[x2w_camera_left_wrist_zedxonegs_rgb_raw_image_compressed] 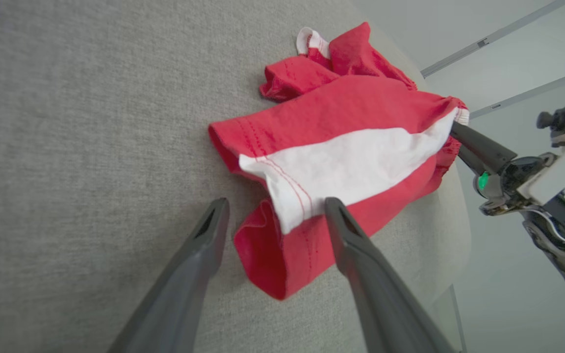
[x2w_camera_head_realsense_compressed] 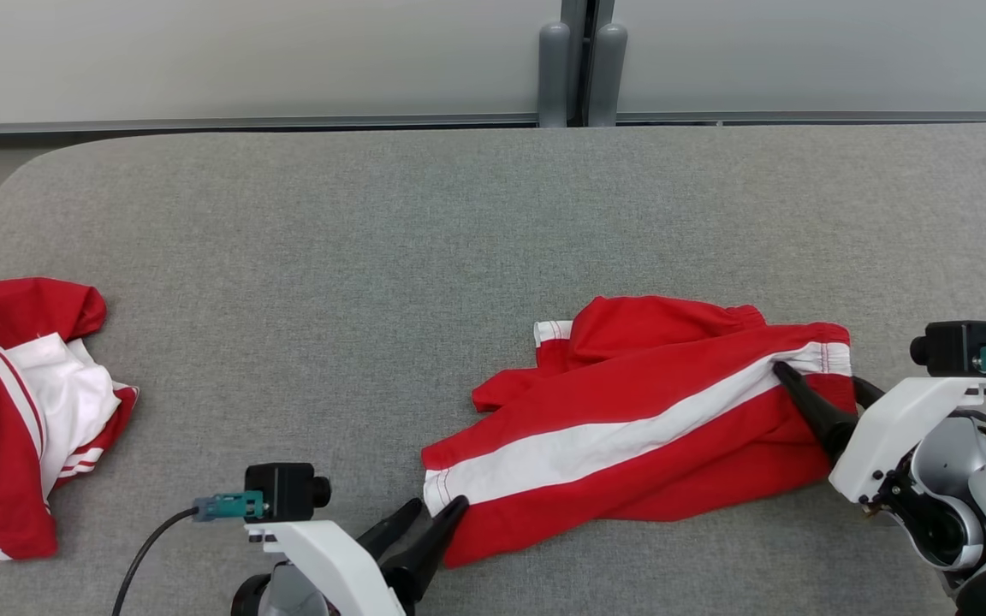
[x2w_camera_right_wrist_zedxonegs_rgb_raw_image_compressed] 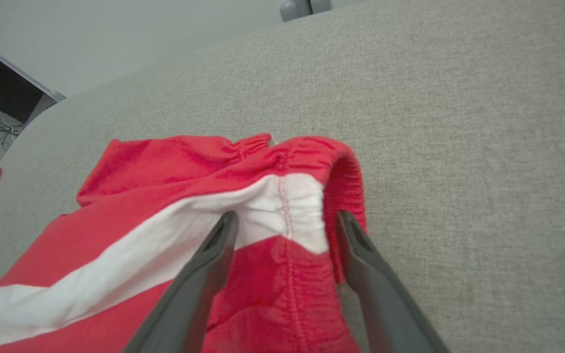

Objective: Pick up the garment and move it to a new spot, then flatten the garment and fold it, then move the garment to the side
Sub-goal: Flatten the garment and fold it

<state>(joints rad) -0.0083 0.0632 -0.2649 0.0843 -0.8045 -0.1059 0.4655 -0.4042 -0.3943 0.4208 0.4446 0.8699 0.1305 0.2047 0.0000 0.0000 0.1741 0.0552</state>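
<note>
The garment point(x2w_camera_head_realsense_compressed: 630, 419) lies lengthwise left to right, waistband toward the right gripper point(x2w_camera_right_wrist_zedxonegs_rgb_raw_image_compressed: 282, 220).

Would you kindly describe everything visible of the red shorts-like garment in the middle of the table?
The red garment looks like thin fabric shorts: a broad white side stripe, a gathered elastic waistband at its right end, stitched hems at its left. It lies crumpled, folded over, on the grey table. The open left gripper straddles a hem corner; the open right gripper straddles the waistband.
</note>
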